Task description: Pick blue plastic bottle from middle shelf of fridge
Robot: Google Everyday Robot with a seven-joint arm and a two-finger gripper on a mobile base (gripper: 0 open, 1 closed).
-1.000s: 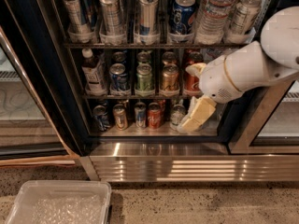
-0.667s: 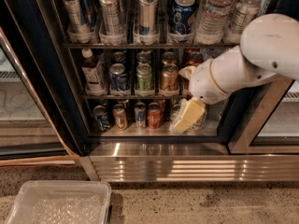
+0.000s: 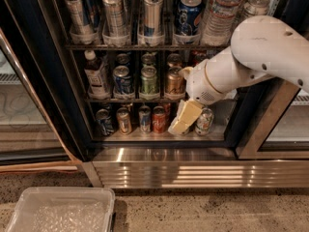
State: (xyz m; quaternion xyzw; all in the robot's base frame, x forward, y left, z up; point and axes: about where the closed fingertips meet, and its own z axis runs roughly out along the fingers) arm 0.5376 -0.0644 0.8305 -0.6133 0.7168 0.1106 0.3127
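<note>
While the fridge (image 3: pixel 193 175) stands open above its ribbed steel base plate, a clear plastic bin (image 3: pixel 60 211) sits on the speckled floor at lower left. Above it, the blue plastic bottle (image 3: pixel 96 74) stands upright at the far left end of the middle shelf (image 3: pixel 137 99). It has a white screw cap, dark brownish contents and a pale label whose dark print cannot be read. To its right stand a blue can (image 3: pixel 123 79), a green can (image 3: pixel 148 79) and a gold can (image 3: pixel 174 81), brands illegible. Lower and farther right, the cream-coloured gripper (image 3: pixel 177 127) hangs before the bottom rack's cans, angled down and left, well apart from the bottle; it is spread fully open. The white arm (image 3: pixel 260 52) reaches in from the right.
</note>
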